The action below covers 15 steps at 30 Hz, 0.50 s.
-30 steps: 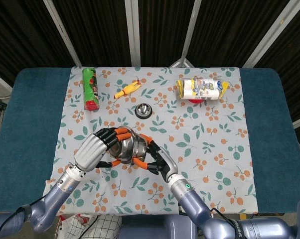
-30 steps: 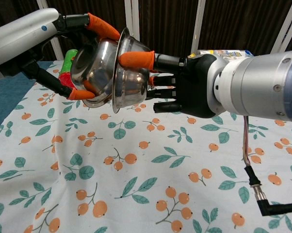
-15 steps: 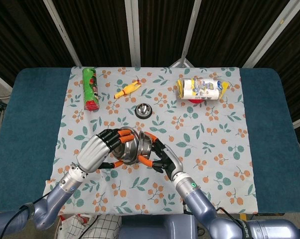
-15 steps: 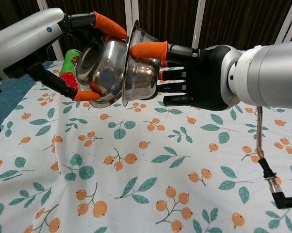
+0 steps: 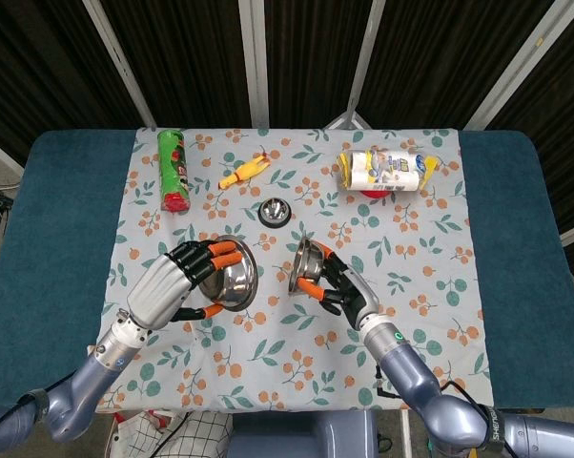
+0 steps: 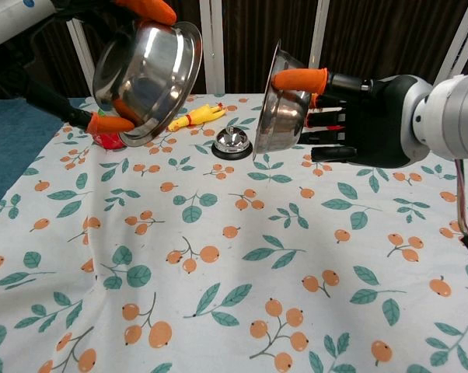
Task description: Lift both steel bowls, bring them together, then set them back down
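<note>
Two steel bowls hang in the air over the floral cloth, a gap between them. My left hand [image 5: 177,284] [image 6: 113,47] grips the larger steel bowl [image 5: 230,278] [image 6: 144,70], tilted so its mouth faces right. My right hand [image 5: 344,288] [image 6: 358,116] holds the smaller steel bowl [image 5: 306,267] [image 6: 284,105] by its rim, tipped on edge. In the chest view both bowls sit well above the table.
A small silver call bell [image 5: 275,211] [image 6: 232,142] stands behind the bowls. Further back lie a green can [image 5: 174,170], a yellow rubber chicken [image 5: 244,173] [image 6: 195,116] and a plastic-wrapped package [image 5: 382,172]. The floral cloth [image 5: 411,286] covers a blue table [image 5: 49,239].
The two bowls were pressed together between my hands; now they have drawn apart, the left hand staying nearly in place and the right hand moving right, each keeping its bowl.
</note>
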Motion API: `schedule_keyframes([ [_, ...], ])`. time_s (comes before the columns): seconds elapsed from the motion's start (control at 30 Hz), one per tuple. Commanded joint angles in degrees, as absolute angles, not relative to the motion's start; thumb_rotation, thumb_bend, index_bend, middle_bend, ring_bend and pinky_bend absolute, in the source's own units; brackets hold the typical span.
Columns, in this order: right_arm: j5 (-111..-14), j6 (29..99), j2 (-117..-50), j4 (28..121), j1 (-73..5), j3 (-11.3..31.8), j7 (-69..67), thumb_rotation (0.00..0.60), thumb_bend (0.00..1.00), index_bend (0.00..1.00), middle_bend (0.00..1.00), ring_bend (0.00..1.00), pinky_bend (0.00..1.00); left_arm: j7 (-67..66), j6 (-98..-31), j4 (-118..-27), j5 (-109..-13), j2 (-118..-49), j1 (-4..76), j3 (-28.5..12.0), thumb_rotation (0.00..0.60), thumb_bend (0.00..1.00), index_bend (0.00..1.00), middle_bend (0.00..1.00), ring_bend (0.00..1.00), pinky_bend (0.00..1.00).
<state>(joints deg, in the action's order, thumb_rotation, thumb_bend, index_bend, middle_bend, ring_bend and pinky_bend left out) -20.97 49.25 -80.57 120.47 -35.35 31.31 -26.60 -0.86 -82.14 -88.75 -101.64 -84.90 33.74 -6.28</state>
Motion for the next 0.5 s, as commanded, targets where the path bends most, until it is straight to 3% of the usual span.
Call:
schedule_keyframes([
  [0.03,-21.1,47.9,-80.7,120.7,-35.5,31.4,-27.3,0.6,0.34,1.0,0.89,0.92,1.0,-0.5,-81.4,-88.0,-101.4,-85.5,34.2,-6.2,0.6,0.6,0.63,0.69,0.54,0.76],
  [0.5,-17.4,49.1,-83.0,126.7,-39.4,33.5,-29.3,0.6,0.34,1.0,0.89,0.92,1.0,-0.7,-81.1,-85.3,-103.2,-88.8,35.9,-5.9,0.6,0.6,0.63,0.7,0.54,0.76],
])
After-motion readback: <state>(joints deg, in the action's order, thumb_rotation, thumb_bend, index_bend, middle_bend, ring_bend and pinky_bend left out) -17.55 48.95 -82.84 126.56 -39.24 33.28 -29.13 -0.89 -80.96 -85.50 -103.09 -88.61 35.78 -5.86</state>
